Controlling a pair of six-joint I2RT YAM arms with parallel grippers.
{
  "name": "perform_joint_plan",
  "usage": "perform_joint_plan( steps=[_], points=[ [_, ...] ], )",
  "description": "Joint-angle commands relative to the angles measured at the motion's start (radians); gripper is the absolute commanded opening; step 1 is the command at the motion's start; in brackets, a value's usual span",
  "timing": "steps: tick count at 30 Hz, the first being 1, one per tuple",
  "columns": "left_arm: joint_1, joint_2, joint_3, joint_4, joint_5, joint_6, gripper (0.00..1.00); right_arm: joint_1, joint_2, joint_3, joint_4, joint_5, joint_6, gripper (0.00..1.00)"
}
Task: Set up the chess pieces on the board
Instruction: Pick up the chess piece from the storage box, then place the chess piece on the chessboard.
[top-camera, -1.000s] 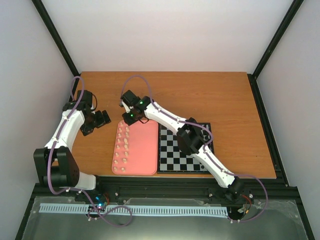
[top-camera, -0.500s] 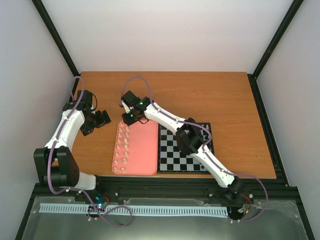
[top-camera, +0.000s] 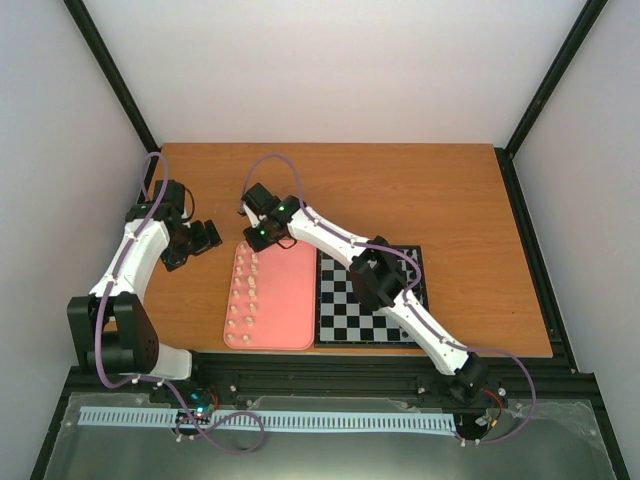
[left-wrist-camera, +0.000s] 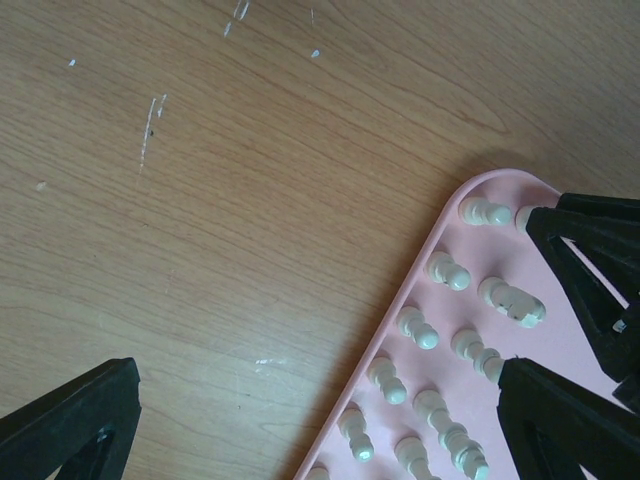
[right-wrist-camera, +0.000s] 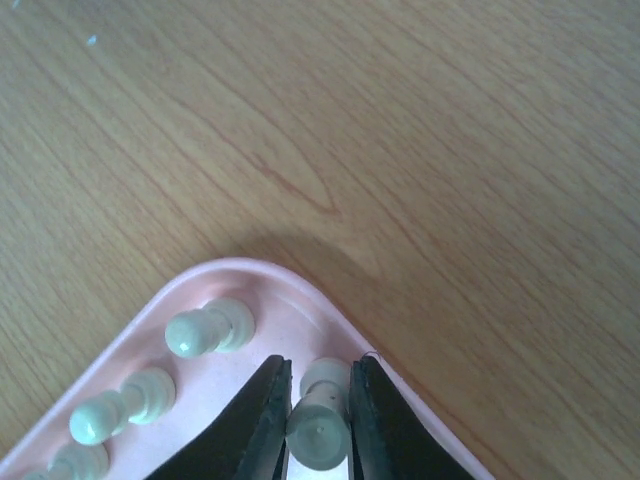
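Several cream-white chess pieces (top-camera: 245, 290) stand in two columns along the left side of a salmon-pink tray (top-camera: 285, 300). The chequered board (top-camera: 370, 300) lies right of the tray; I see no pieces on it, and the right arm hides part of it. My right gripper (top-camera: 258, 240) is at the tray's far left corner. In the right wrist view the gripper (right-wrist-camera: 320, 365) is shut on one cream piece (right-wrist-camera: 320, 425) whose base is at the tray floor (right-wrist-camera: 285, 315). My left gripper (top-camera: 195, 240) is open and empty over bare wood left of the tray; it is also wide open in the left wrist view (left-wrist-camera: 320, 375).
The left wrist view shows the tray's rim (left-wrist-camera: 440, 225), its pieces (left-wrist-camera: 447, 270) and the right gripper's black fingers (left-wrist-camera: 590, 250). Two more pieces (right-wrist-camera: 205, 330) stand beside the held one. The wooden table (top-camera: 420, 190) is walled in by black frame posts.
The right arm has shifted very slightly at the tray's far left corner. The left arm has not moved.
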Motion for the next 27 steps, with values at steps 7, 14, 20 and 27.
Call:
perform_joint_plan(
  steps=[7,14,20,27],
  points=[
    [0.009,0.004,0.011,0.018,0.002,-0.01,1.0,-0.003,0.005,0.028,-0.001,0.003,-0.016,0.06],
    [0.009,0.007,0.014,0.018,0.005,-0.011,1.0,-0.008,-0.075,0.026,-0.022,0.018,-0.046,0.03],
    [0.009,0.011,0.025,0.013,0.003,-0.009,1.0,-0.013,-0.183,0.015,-0.028,0.027,-0.065,0.03],
    [0.009,0.01,0.021,0.017,0.001,-0.002,1.0,-0.07,-0.383,-0.338,0.014,0.137,0.01,0.03]
  ],
)
